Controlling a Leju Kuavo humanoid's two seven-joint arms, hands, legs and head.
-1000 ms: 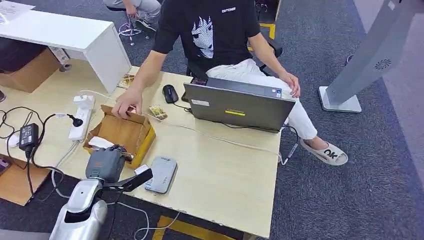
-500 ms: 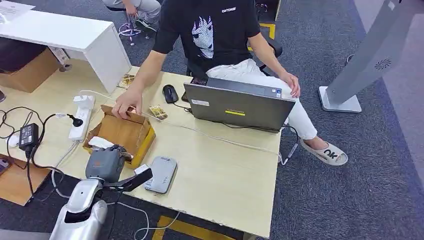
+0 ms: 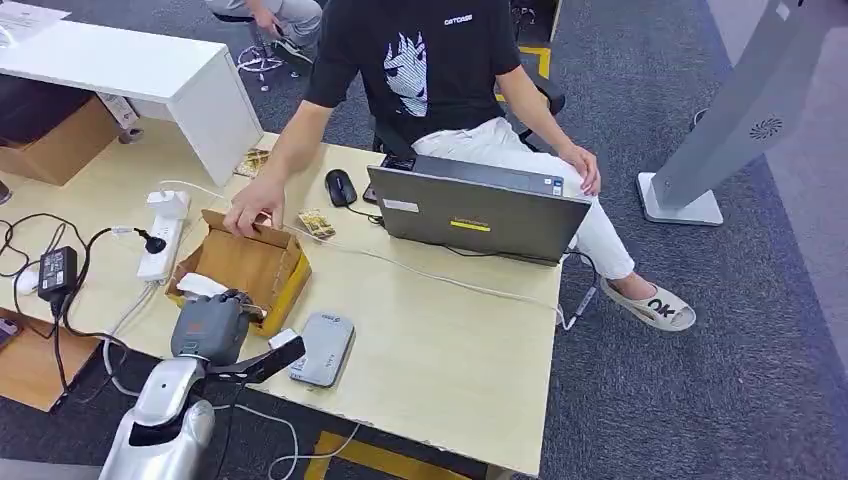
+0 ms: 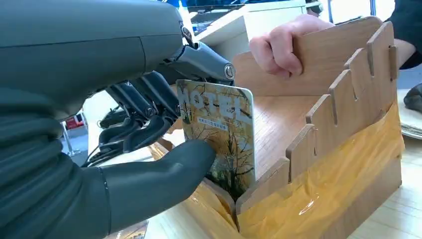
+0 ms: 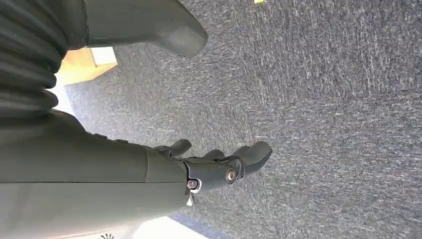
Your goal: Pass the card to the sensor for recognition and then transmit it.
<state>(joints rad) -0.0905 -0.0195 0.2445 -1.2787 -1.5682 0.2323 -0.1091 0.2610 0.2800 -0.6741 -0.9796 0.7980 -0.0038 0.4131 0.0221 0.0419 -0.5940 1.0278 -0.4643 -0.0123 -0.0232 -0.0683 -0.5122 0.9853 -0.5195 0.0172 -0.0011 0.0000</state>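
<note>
Near the bench's front-left edge, the left hand (image 4: 149, 129) pinches the card (image 4: 219, 137), which is upright in the wooden box (image 3: 245, 265). Scanning at the grey sensor (image 3: 322, 349) and handover remain. The right hand (image 5: 214, 164) hangs loosely curled, holding nothing.

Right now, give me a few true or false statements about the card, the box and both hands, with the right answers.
1. The left hand pinches a card standing in the wooden box. True.
2. A person's hand rests on the box's far wall. True.
3. The card already lies on the grey card reader. False: it is at the box, and the reader's top is bare.
4. The right hand holds a card. False: it hangs over carpet, holding nothing.
5. The laptop is folded shut. False: it stands open.
</note>
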